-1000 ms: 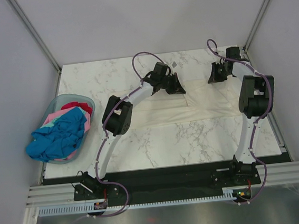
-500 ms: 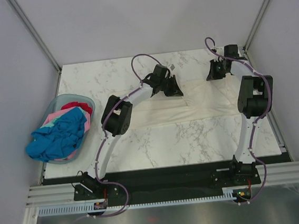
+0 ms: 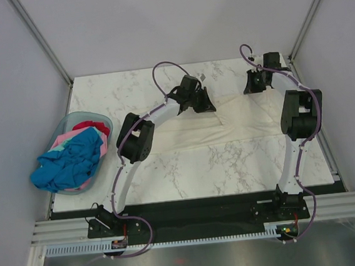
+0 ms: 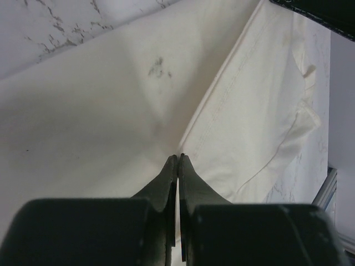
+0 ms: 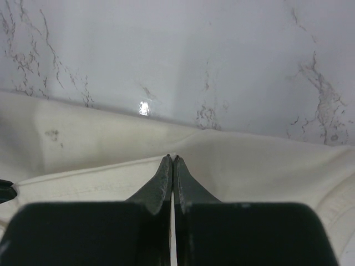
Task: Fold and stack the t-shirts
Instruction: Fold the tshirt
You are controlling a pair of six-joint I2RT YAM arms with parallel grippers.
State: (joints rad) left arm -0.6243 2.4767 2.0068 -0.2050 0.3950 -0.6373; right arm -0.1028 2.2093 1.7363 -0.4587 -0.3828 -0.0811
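Observation:
A cream-white t-shirt (image 3: 184, 132) lies spread across the far middle of the marble table (image 3: 231, 165). My left gripper (image 3: 205, 102) sits at its far edge near the middle. In the left wrist view the gripper (image 4: 178, 157) is shut on a fold of the cream cloth (image 4: 100, 111) beside a stitched hem. My right gripper (image 3: 252, 86) is at the shirt's far right edge. In the right wrist view it (image 5: 172, 158) is shut on the cream cloth's edge (image 5: 260, 166). A bright blue shirt (image 3: 70, 162), a pink one (image 3: 62, 141) and a red one (image 3: 88, 124) are heaped in the basket.
The pale blue plastic basket (image 3: 68, 120) stands at the table's left edge, with the blue shirt spilling over its near rim. Grey walls and metal frame posts close in the table at the back and sides. A black strip (image 3: 191, 208) runs along the near edge.
Both grippers have moved a little toward the far edge of the table, still shut on the cream shirt, drawing its far edge with them.

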